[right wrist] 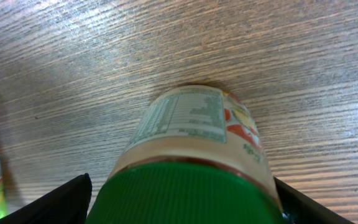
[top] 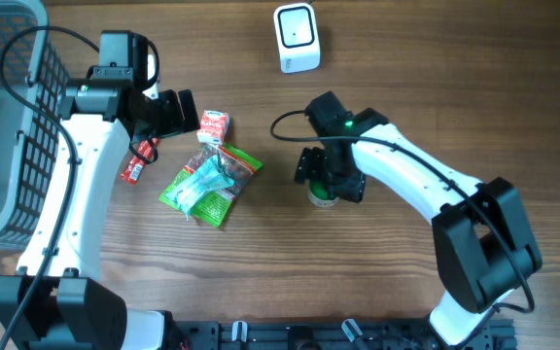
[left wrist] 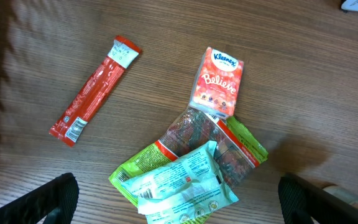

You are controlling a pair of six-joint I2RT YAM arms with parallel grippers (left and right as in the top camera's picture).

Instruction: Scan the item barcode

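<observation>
Overhead view: jar (top: 323, 197) with a green lid (right wrist: 185, 193) stands upright on the wooden table (top: 406, 78), right of the snack packets (top: 210, 183) and apart from them. It is well apart from the white scanner (top: 297, 37) at the table's far edge.

Right gripper (top: 327, 180) sits directly over the jar. Right wrist view: one finger (right wrist: 61, 202) at each side of the lid, very close to it. Cannot tell whether they press on it or only flank it (contact lines hidden at the frame's lower edge). The printed label (right wrist: 182, 118) faces the camera; no barcode made out.

Left gripper (top: 185, 115) has its jaws spread wide and holds nothing. It hangs above the table near the red stick packet (left wrist: 95, 89) and the Kleenex pack (left wrist: 217, 83). The pack's lower edge touches the snack packets.

Grey basket (top: 8, 126) at the left edge.
</observation>
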